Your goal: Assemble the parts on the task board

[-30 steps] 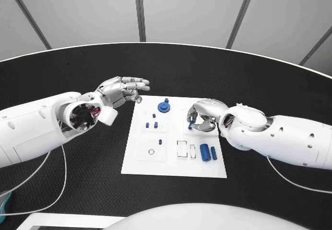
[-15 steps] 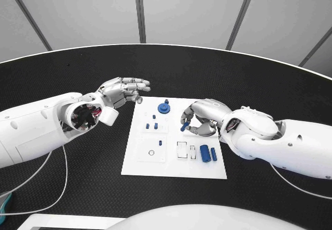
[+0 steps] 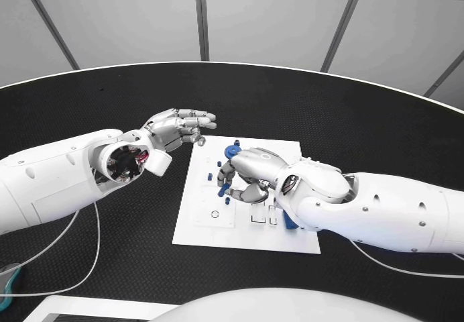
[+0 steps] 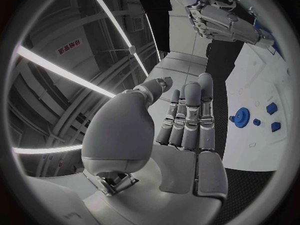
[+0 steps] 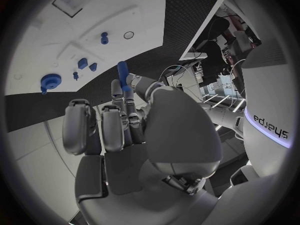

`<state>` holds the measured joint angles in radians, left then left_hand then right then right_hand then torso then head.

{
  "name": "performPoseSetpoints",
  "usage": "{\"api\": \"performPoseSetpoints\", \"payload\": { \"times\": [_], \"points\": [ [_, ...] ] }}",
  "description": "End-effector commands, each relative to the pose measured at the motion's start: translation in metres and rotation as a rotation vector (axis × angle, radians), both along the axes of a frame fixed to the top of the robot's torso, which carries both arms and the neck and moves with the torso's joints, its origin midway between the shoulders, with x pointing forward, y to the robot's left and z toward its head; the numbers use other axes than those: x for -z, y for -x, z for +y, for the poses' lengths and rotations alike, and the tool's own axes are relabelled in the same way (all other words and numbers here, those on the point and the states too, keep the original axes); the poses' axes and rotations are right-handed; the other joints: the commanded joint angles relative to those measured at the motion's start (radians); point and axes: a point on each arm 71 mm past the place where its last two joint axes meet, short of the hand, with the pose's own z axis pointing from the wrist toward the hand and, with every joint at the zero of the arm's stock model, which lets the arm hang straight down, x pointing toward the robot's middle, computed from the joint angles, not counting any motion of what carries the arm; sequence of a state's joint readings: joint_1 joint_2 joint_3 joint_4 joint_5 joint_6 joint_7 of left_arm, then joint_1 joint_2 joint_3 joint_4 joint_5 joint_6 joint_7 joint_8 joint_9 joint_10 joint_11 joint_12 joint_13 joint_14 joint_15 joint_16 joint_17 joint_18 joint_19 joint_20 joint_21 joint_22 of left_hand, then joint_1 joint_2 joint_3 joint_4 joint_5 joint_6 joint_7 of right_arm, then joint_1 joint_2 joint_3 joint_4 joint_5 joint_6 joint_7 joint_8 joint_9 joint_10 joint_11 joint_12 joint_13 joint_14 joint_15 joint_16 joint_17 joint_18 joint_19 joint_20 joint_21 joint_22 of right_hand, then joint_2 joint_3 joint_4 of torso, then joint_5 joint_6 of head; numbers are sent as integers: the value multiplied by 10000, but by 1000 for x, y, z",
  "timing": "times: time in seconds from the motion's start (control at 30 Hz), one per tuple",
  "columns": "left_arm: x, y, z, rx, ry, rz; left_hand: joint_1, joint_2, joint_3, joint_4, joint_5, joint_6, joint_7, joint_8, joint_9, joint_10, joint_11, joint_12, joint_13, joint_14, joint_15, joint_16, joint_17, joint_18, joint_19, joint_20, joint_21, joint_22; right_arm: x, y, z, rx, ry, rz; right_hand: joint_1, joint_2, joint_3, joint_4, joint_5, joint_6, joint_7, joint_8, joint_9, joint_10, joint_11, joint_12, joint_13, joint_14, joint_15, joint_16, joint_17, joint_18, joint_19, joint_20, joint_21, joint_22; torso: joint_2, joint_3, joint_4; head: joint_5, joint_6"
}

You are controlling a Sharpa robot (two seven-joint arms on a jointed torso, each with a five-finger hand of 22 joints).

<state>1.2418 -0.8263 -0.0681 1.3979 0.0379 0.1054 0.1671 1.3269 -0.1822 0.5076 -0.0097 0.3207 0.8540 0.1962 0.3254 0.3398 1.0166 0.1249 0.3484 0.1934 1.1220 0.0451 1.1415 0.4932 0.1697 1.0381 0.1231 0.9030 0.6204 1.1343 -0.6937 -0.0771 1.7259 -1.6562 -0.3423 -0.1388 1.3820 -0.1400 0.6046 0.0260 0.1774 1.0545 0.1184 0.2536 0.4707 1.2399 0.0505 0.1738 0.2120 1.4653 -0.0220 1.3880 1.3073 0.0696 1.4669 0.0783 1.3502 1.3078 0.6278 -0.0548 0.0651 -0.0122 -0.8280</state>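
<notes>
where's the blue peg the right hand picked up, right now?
In the head view the blue peg is pinched in the right hand, over the left half of the task board, near the two small blue parts; the right wrist view shows it at the fingertips.

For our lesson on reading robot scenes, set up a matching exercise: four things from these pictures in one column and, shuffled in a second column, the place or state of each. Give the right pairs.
Column one:
1. left hand
2. right hand
3. blue peg
4. task board

Column two:
A. pinched in fingers, above the board
B. lies white and flat on the black table
C. holds nothing, beside the board's far left corner
D. over the board's middle, gripping a part

Pairs: 1-C, 2-D, 3-A, 4-B
</notes>
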Motion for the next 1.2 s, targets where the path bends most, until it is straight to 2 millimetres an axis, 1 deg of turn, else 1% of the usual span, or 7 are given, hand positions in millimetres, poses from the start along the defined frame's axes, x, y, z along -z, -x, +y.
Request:
{"api": "performPoseSetpoints", "payload": {
  "times": [0.03,0.1,0.13,0.27,0.47,0.63,1.2],
  "points": [
    [0,0,-1,22,8,-1,58,39,-65,18,14,-66,30,-51,11,-55,-6,64,11,-88,-14,50,-9,153,-14,72,-15,-11,8,2,14,-268,50,175,67,41,20,-63,69,14,45,23,44,65,-12,-15,15,513,-81,47,16,-76,-6,-79,10,28,1,-4,1,93,-7],
    [0,0,-2,34,13,-1,58,39,-65,18,14,-66,30,-51,11,-55,-6,64,11,-88,-14,50,-9,153,-14,72,-15,-11,13,2,17,-324,123,276,67,41,20,-63,69,14,45,23,44,65,-12,-15,15,513,-81,47,16,-76,-6,-79,10,28,1,0,-2,140,-17],
    [0,0,-2,40,14,-1,58,39,-65,18,14,-66,30,-51,11,-55,-6,64,11,-88,-14,50,-9,153,-14,72,-15,-11,16,2,18,-350,172,342,69,44,28,-68,79,9,49,21,47,63,-9,-20,16,512,-80,44,11,-74,-8,-78,5,22,0,4,-5,189,-24],
    [0,0,-3,51,16,1,58,39,-65,18,14,-66,30,-51,11,-55,-6,64,11,-88,-14,50,-9,153,-14,72,-15,-11,27,1,21,-408,369,561,70,47,39,-76,93,0,56,17,51,58,-4,-29,19,512,-76,45,11,-73,-12,-77,-2,15,-3,17,-20,266,-48],
    [0,0,-3,69,14,10,82,59,-73,20,16,-67,30,-51,23,-66,-5,86,22,-98,-14,61,-16,154,-11,72,-22,-17,36,1,21,-411,572,785,67,51,43,-76,100,-4,59,16,53,57,0,-33,20,514,-74,52,22,-73,-11,-76,-1,16,-2,25,-13,276,-51],
    [0,-1,-3,61,8,11,82,59,-73,20,16,-67,30,-51,23,-66,-5,86,22,-98,-14,61,-16,154,-11,72,-22,-17,42,1,21,-373,667,907,65,58,50,-77,109,-8,62,15,56,56,3,-37,21,514,-72,51,19,-73,-12,-75,-3,15,5,44,-14,306,-68],
    [0,-1,-3,54,-6,25,82,59,-73,20,16,-67,30,-51,23,-66,-5,86,22,-98,-14,61,-16,154,-11,72,-22,-17,49,-1,24,-321,874,956,65,66,65,-85,127,-18,70,11,62,52,9,-47,25,513,-67,49,16,-71,-17,-72,-13,5,-2,21,-18,308,-133]
  ]
}}
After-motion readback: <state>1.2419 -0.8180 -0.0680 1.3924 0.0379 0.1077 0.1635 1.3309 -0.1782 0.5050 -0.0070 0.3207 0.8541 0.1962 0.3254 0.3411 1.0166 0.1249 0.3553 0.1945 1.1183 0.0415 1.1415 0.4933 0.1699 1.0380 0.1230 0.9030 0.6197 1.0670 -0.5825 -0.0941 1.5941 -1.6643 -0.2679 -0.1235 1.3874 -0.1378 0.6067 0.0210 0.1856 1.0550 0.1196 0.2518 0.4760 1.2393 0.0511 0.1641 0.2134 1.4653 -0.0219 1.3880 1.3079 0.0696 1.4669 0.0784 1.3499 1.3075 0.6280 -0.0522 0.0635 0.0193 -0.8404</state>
